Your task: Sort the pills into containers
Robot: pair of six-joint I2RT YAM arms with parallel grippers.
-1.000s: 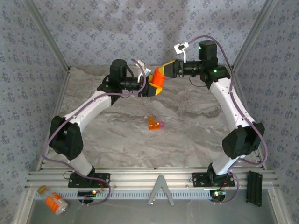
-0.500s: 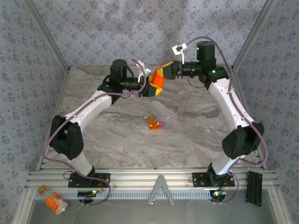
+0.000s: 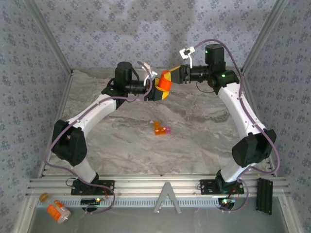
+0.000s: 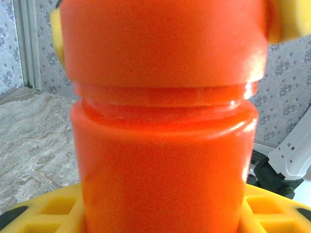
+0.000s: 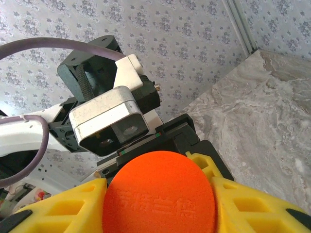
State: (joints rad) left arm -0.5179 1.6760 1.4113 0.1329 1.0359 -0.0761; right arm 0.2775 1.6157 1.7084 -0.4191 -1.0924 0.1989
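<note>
The orange pill bottle (image 3: 164, 85) is held up in the air over the back of the table. My left gripper (image 3: 158, 92) is shut on its body (image 4: 163, 165), its yellow fingers (image 4: 43, 216) on either side at the base. My right gripper (image 3: 170, 77) comes in from the right. Its yellow fingers (image 5: 53, 208) press both sides of the orange cap (image 5: 158, 194), whose embossed top faces the right wrist camera. The tiny orange box with a pink end (image 3: 162, 129) lies on the marble table at the centre. The pills are hidden.
A clear bottle with an orange label (image 3: 58, 211) and a small orange piece (image 3: 43, 197) lie beyond the rail at the near left. Patterned walls (image 3: 29, 58) close the table on three sides. Open marble (image 3: 194, 136) surrounds the small box.
The right gripper's fingers have closed in on the bottle's cap. The left arm and the bottle have stayed still.
</note>
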